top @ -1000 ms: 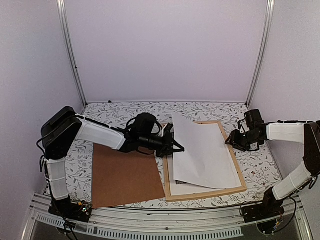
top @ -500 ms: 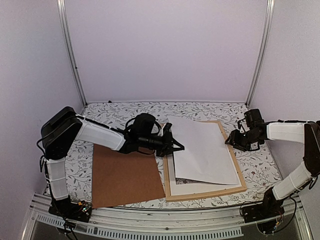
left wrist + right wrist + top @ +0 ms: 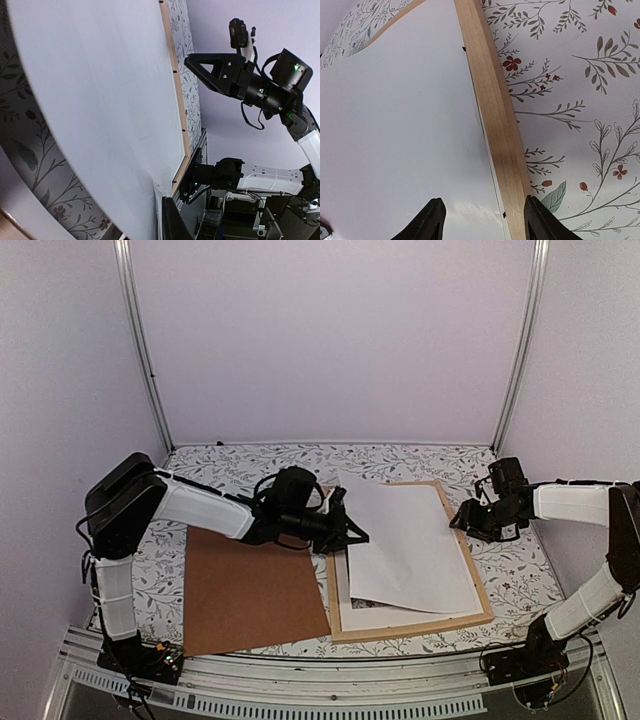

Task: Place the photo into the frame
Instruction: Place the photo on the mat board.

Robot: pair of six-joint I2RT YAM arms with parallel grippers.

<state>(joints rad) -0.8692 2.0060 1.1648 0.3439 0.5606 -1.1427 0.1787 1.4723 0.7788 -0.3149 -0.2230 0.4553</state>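
Photo (image 3: 405, 545): white back up, askew over frame (image 3: 415, 626), L edge bowed at L gripper (image 3: 352, 537) | L grip: can't tell | R gripper (image 3: 484, 220) open, astride frame's R bar | prob. light, thin, floppy, creases easily; pinch edge margin only

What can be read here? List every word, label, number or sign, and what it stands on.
None can be read. The photo shows only its plain white back, the wooden frame and brown backing board are bare, the table cover carries only a floral print, and neither the left arm nor the right arm shows a legible label.
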